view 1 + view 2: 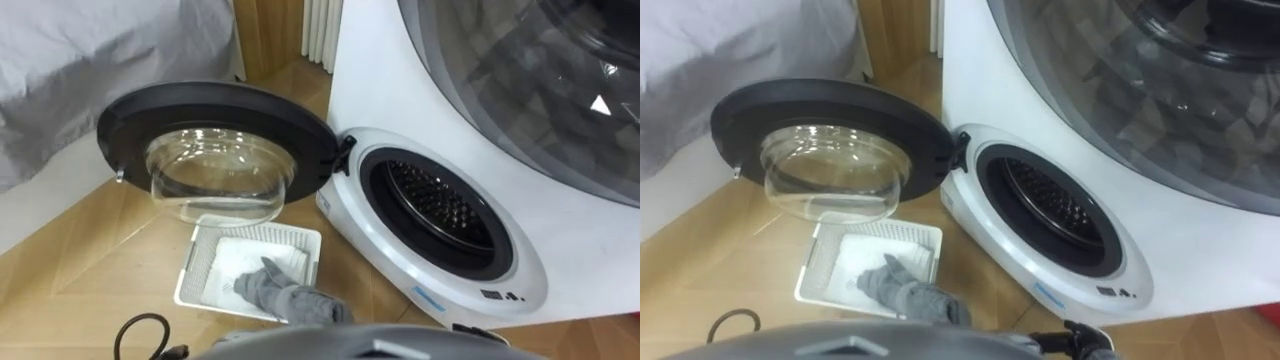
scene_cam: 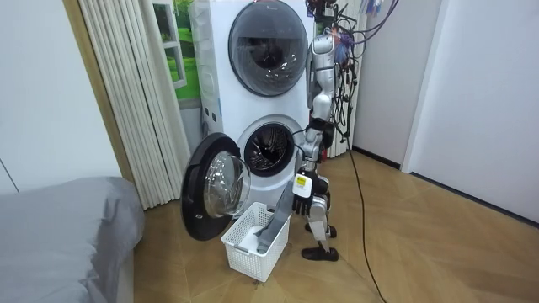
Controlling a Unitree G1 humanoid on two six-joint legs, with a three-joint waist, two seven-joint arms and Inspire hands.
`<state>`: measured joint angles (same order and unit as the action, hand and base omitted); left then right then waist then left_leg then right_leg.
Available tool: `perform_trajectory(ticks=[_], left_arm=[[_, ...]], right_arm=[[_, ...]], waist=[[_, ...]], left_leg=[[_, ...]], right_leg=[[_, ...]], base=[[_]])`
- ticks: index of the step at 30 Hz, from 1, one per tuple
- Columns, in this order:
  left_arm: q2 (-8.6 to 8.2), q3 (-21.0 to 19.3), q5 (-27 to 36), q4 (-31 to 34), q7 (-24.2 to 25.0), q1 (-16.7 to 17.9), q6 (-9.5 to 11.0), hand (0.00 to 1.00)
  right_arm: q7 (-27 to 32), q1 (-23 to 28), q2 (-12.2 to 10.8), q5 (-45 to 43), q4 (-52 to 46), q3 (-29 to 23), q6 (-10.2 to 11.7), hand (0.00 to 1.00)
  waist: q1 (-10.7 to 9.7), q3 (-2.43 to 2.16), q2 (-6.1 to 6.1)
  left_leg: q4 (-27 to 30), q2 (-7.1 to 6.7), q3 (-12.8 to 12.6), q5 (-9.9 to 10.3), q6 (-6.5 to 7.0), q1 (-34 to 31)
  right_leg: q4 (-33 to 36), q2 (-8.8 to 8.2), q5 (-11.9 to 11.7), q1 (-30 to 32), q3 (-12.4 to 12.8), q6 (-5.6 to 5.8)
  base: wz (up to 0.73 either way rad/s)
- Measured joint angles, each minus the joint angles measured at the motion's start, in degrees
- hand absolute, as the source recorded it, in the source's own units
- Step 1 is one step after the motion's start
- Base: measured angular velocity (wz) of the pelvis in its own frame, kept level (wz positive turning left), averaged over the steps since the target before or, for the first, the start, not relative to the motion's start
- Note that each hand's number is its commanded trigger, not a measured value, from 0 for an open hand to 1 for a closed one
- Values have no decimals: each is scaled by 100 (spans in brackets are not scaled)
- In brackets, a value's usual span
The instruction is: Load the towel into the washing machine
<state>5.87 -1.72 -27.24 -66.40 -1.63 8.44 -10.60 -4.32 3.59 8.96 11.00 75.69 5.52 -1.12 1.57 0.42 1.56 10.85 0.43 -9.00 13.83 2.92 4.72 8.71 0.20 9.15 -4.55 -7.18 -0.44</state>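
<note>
Wooden floor carries a white basket at the robot's feet. The grey towel trails up out of it; the left hand is open. The right hand shows low, its grip unreadable. Beyond, the washing machine has its round door swung open.

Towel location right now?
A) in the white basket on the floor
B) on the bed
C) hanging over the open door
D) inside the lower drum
A: the white towel lies in the basket below the open door, with a grey cloth reaching down onto it; no cloth shows in the drum.
</note>
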Motion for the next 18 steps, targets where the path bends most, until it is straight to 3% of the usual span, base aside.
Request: perform_trajectory(ticks=[11, 13, 18], left_arm=[[112, 127, 9, 0, -179, -425, 217, 0], [128, 143, 59, -7, -265, -630, 343, 0], [166, 427, 76, -181, -495, -1216, 629, 0]], right_arm=[[-10, -295, 23, -32, 52, 213, 32, 0], [-11, -488, 16, -55, 149, 254, 51, 0], [-2, -1024, -8, -58, 319, 459, 108, 0]], waist=[[-59, -5, 18], [-94, 39, 36], [-136, 84, 4]], left_leg=[[144, 25, 27, -3, 1, -517], [290, 39, 29, -3, 0, -735], [629, 59, 28, -3, 1, -1330]], right_leg=[[134, -23, -8, 531, -81, -14], [223, -36, -8, 723, -97, -14], [563, -88, -2, 1353, -83, -32]], base=[[1], [0], [-7]])
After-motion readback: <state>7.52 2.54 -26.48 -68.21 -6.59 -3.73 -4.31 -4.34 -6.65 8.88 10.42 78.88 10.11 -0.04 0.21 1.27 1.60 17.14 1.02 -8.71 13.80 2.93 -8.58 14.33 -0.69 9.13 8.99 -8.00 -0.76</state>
